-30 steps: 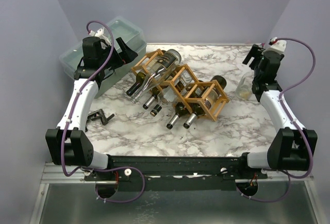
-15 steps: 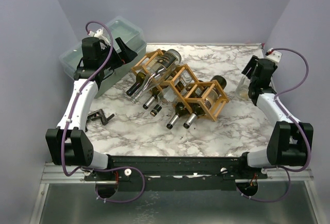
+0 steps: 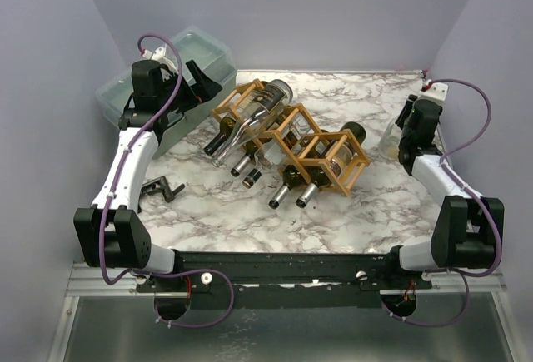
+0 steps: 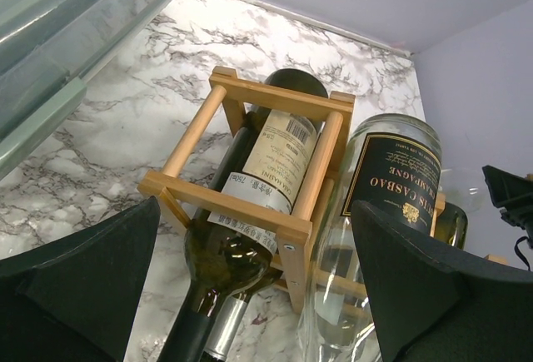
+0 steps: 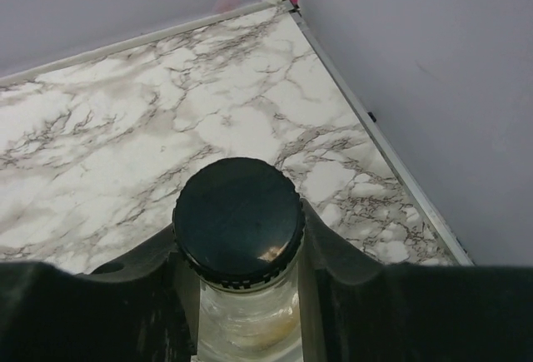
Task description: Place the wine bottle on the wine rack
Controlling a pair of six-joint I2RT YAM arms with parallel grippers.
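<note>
A clear wine bottle point(image 3: 391, 139) with a black screw cap point(image 5: 238, 219) stands upright at the table's far right, beside the wall. My right gripper point(image 3: 408, 129) point(image 5: 239, 244) is shut on its neck just under the cap, one finger on each side. The light-brown wooden wine rack point(image 3: 291, 137) point(image 4: 250, 200) lies across the middle of the table with several bottles in its cells. My left gripper point(image 3: 196, 87) point(image 4: 254, 283) hangs open above the rack's left end, over a dark green bottle point(image 4: 229, 254) and a clear bottle with a black label point(image 4: 387, 179), holding nothing.
A translucent plastic bin point(image 3: 158, 71) sits at the back left, next to the left arm. A small black object point(image 3: 162, 187) lies on the marble table near the left arm. The right wall point(image 5: 433, 87) and table edge run close to the held bottle.
The right arm came down to the clear bottle at the far right and its jaws closed on the neck. The left arm and the rack have not moved.
</note>
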